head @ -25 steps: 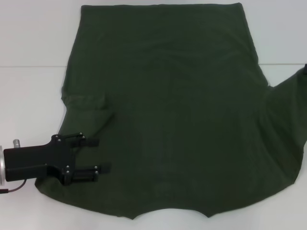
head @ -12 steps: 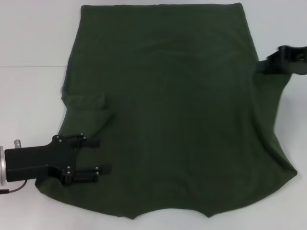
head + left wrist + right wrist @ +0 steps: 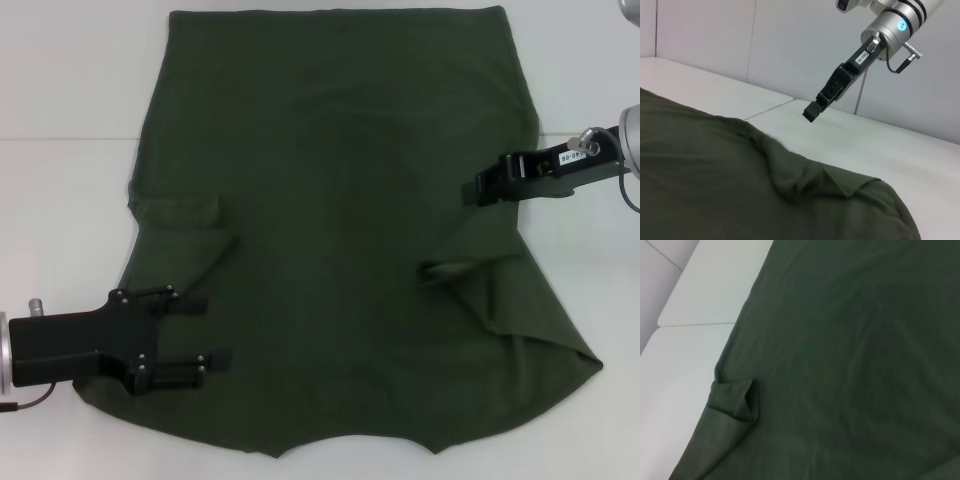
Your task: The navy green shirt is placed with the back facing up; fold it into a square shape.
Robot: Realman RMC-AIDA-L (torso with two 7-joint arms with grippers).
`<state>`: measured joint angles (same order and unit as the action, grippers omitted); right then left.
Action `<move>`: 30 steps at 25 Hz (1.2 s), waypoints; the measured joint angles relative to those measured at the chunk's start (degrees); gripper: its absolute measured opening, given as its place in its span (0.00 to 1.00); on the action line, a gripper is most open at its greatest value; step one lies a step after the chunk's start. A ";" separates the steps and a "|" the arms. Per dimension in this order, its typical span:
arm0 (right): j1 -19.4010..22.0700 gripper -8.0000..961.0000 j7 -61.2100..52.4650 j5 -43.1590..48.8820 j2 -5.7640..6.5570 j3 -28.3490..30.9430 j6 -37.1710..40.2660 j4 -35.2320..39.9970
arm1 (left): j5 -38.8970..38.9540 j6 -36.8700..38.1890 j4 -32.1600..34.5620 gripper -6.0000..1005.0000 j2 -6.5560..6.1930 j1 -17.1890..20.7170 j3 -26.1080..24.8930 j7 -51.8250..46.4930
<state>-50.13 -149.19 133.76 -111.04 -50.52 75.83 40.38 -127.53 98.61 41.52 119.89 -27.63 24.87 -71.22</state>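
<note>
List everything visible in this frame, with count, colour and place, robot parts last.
navy green shirt: one, dark olive green, spread flat over most of the table, both sleeves folded in onto the body.
table: one, white, under the shirt, with a seam line running across it.
left claw: one, black, over the shirt's near left corner, open, holding nothing.
right claw: one, black on a silver wrist, above the shirt's right side, raised clear of the cloth in the left wrist view; holding nothing.
</note>
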 joint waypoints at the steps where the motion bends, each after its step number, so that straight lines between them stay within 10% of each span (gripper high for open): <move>1: 0.14 0.13 0.16 -0.03 -0.18 0.09 -0.23 0.07 | 0.00 0.00 -0.02 0.80 0.00 0.04 -0.01 0.00; 19: 9.74 0.81 3.41 -5.13 1.06 8.13 2.96 3.31 | 0.92 0.68 -0.03 0.80 -0.38 -0.60 -0.73 -6.70; 26: 15.69 0.87 2.64 -6.60 4.97 11.38 13.43 6.33 | 1.10 1.73 0.31 0.80 -2.14 -2.46 -1.16 -19.34; 30: 19.04 0.87 8.71 -7.81 4.58 13.23 16.96 10.48 | -1.02 4.83 1.27 0.80 -4.75 -4.11 -4.16 -32.98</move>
<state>-31.10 -140.48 125.95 -106.46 -37.29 92.79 50.87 -128.55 103.44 42.79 115.14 -31.74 20.72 -104.19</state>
